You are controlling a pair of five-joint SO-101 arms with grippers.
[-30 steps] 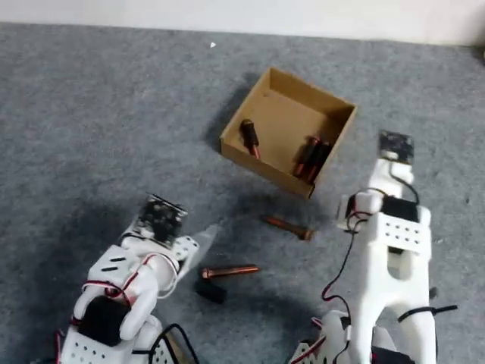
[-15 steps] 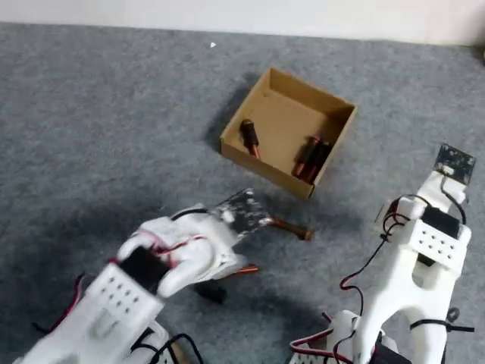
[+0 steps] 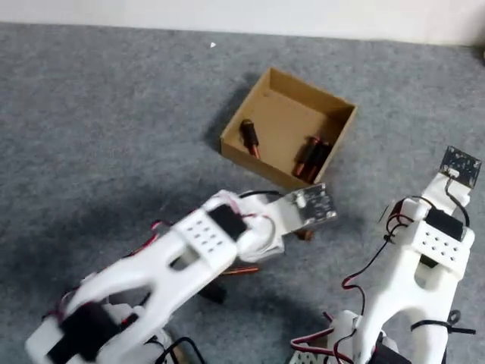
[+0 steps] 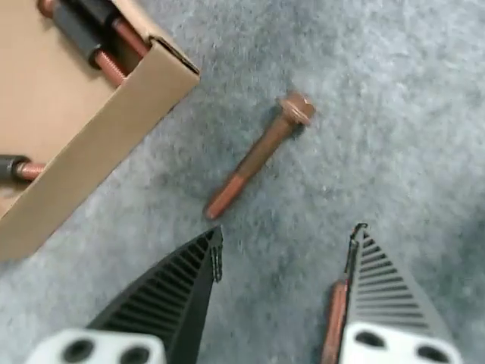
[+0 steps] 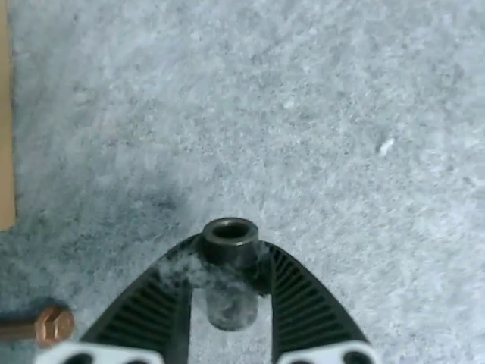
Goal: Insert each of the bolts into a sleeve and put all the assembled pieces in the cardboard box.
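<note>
My left arm [image 3: 193,246] has swung out from 7 o'clock toward the table's centre, so my left gripper [image 4: 286,233] now hangs spread over the bolt [image 4: 261,152] at the box's [image 3: 258,161] 6 o'clock. My right arm [image 3: 428,250] has drifted toward 3 o'clock.

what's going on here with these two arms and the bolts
Two robot arms are pairing bolts with sleeves and boxing them. The left gripper hovers open over a loose bolt lying on the grey carpet just beside the cardboard box. The right gripper is shut on a black sleeve. Three finished pieces lie in the box. A second bolt and a spare sleeve lie on the carpet farther from the box.
</note>
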